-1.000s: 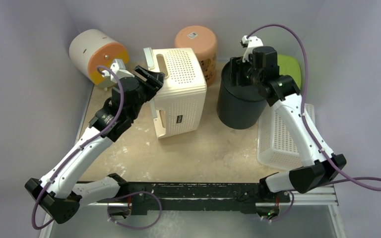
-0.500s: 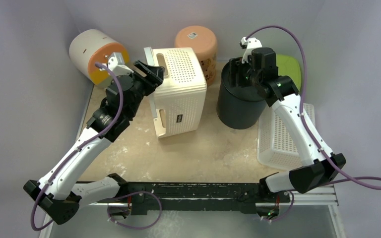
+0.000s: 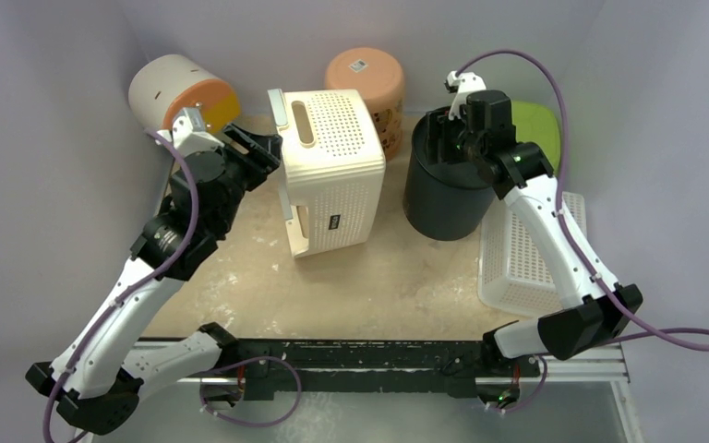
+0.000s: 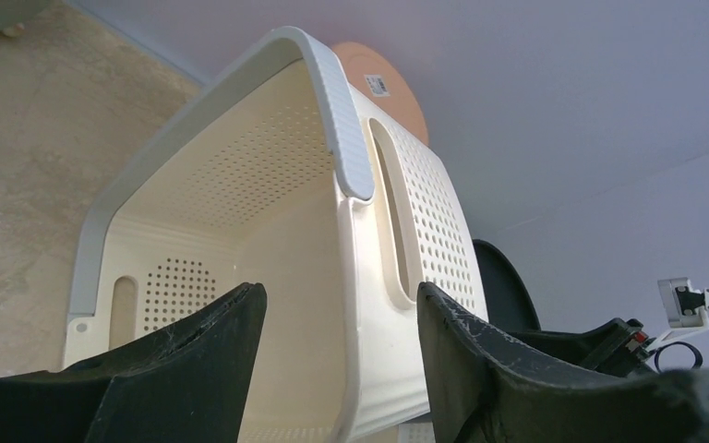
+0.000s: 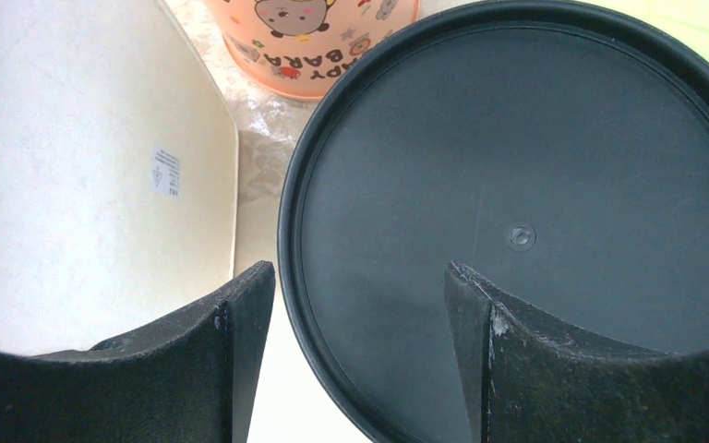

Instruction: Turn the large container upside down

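Note:
The large cream perforated container (image 3: 337,171) lies on its side at the table's middle back, its open mouth facing left. My left gripper (image 3: 258,148) is open just left of the mouth's rim. In the left wrist view the container (image 4: 406,212) fills the frame, and the edge of its upper side wall lines up between the open fingers of the left gripper (image 4: 342,318); I cannot tell if they touch it. My right gripper (image 3: 443,125) is open and empty over the black bucket (image 3: 443,189). In the right wrist view the right gripper (image 5: 355,291) straddles the bucket's left rim (image 5: 291,240).
A peach bucket (image 3: 366,81) stands at the back. A white and orange drum (image 3: 177,97) lies at the back left. A white perforated basket (image 3: 522,254) sits at the right, with a green object (image 3: 537,125) behind it. Walls close in on the left, back and right.
My left arm has drawn back to the left, its open gripper pulling away from the cream container's mouth. The container and the right arm have hardly moved.

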Controlling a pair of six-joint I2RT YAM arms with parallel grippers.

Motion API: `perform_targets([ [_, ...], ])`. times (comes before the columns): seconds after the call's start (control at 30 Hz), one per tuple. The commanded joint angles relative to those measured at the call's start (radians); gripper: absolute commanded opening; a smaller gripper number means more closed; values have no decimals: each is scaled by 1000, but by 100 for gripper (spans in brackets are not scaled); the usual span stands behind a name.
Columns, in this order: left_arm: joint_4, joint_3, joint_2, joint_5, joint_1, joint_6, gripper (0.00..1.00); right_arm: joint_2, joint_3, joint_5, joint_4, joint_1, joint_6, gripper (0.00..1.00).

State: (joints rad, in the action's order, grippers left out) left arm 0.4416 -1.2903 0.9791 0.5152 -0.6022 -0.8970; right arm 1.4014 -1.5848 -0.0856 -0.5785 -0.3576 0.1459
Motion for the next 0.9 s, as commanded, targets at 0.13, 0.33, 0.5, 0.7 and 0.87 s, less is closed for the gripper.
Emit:
perform_targets([
  [0.13,37,26,-46,23,4,-40,59,-22,20,30,42,5,-1,69],
  [0.33,2,13,-9,-12,4,-36,59,-29,31,29,47,6,-1,70],
  [0.5,-12,5,22,-34,4,-32,58,-35,38,24,51,5,-1,70],
  [0.7,20,17,36,1,4,-40,50,-38,39,7,50,6,-9,69],
  [0.87,50,46,20,44,4,-52,21,-33,44,3,55,5,-7,69],
])
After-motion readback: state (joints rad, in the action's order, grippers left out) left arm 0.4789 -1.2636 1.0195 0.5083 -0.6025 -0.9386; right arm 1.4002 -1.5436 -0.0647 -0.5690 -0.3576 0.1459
